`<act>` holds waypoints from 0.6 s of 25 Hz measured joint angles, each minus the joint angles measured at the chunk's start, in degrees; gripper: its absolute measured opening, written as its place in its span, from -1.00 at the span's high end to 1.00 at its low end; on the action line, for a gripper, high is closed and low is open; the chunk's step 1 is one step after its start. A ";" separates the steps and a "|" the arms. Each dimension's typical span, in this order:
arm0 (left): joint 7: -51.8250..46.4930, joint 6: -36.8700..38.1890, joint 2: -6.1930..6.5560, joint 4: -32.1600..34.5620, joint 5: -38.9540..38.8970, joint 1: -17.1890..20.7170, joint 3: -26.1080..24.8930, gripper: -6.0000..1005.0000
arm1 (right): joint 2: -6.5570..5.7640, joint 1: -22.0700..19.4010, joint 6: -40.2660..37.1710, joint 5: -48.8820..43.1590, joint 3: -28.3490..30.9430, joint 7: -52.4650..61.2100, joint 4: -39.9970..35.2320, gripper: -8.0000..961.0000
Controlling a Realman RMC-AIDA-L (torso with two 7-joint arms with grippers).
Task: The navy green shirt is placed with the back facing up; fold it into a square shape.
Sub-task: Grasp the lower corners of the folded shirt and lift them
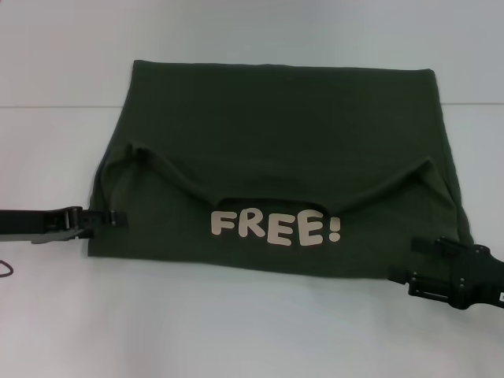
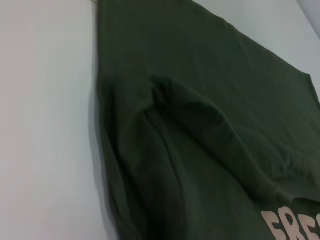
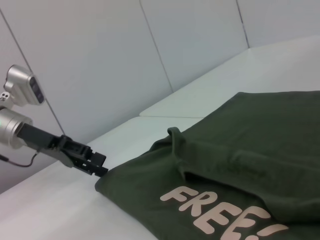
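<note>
The navy green shirt lies on the white table, folded across, with a pale "FREE!" print showing on its near part. In the left wrist view the shirt fills much of the picture, with a raised fold. My left gripper lies low at the shirt's near left edge, its fingers wide apart, tips just touching the cloth. From the right wrist, this left gripper sits at the corner of the shirt. At the shirt's near right corner, my right gripper stands open, above the table.
The white table stretches bare in front of the shirt and to both sides. A white panelled wall stands behind the left arm. A thin dark cable shows at the far left edge.
</note>
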 joint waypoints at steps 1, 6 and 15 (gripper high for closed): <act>0.27 0.00 -0.19 -0.09 0.01 0.00 0.00 -0.71 | 0.02 0.06 0.18 0.00 0.00 0.25 0.00 -0.87; 1.35 -0.82 -0.73 -0.41 0.04 -0.03 0.00 -0.70 | 0.04 0.21 0.26 0.00 0.00 0.38 -0.01 -0.87; 1.54 -1.06 -1.11 -0.45 0.09 -0.06 2.49 -0.68 | 0.04 0.19 0.24 0.01 0.00 0.37 0.03 -0.87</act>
